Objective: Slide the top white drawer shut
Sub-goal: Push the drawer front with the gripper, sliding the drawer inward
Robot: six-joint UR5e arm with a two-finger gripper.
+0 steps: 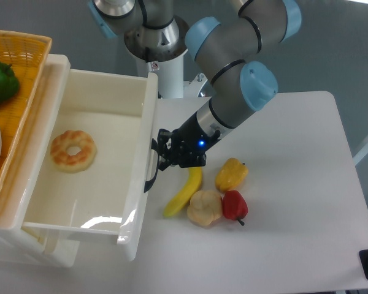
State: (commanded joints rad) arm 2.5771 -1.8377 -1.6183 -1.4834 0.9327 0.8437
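Contact looks imminent: the black two-finger claw [160,154] sits right at the black curved handle [151,166] on the front of the large glossy white plastic drawer [92,160], which stands pulled far out from its cabinet, over the white counter [282,202]; whether its fingers are spread or pinched cannot be told. The drawer looks stiff, smooth and light, holding only a browned ring-shaped bread [73,150], so a flat push on the front wall beside the handle should suit better than a pinch, kept central lest it skew.
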